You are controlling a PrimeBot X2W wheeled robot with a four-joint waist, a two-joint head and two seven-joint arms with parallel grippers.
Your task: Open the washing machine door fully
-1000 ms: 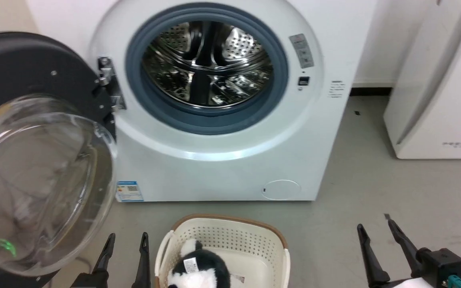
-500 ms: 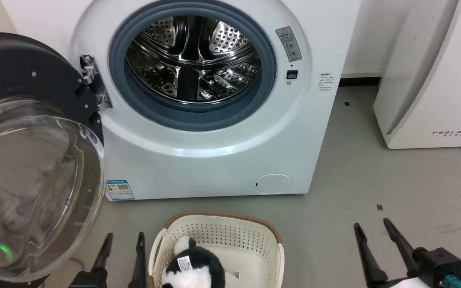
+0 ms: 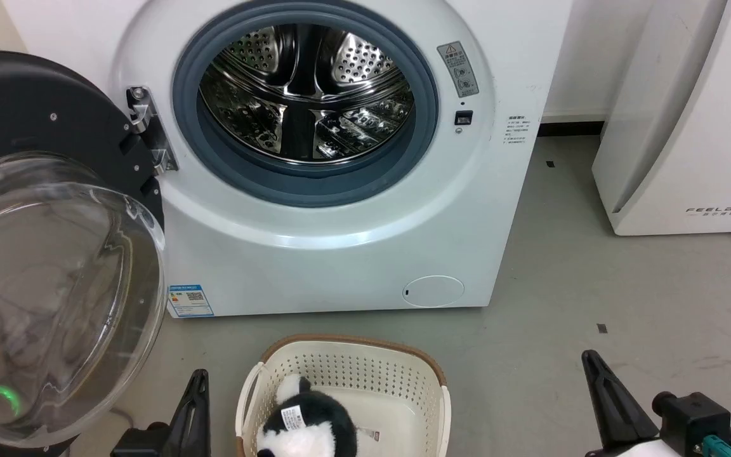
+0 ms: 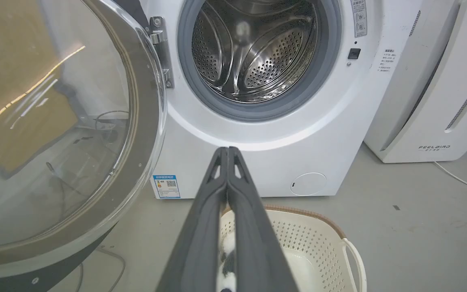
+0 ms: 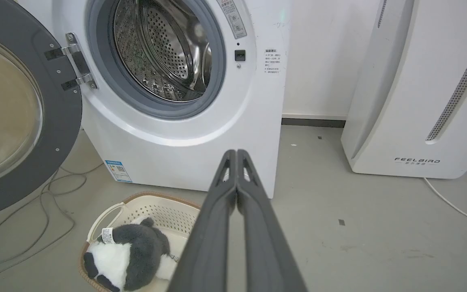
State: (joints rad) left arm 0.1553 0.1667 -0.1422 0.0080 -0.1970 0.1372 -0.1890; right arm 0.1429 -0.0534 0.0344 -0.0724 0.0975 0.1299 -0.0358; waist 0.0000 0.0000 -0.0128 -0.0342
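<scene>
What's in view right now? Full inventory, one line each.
White front-loading washing machine: one, white, centre, against wall.
Round glass-bowled washing machine door: one, black ring, swung open left.
Perforated steel drum: one, silver, inside opening.
Blue label sticker: one, blue, machine's lower front.
Perforated plastic basket: one, cream, floor before machine.
Plush panda toy: one, black-and-white, in basket.
Boxy FEELBIRD appliance: one, white, right of machine.
Thin floor cable: count unclear, grey, beneath door.
Left gripper: one, dark, shut, lower left.
Right gripper: one, dark, shut, lower right.
</scene>
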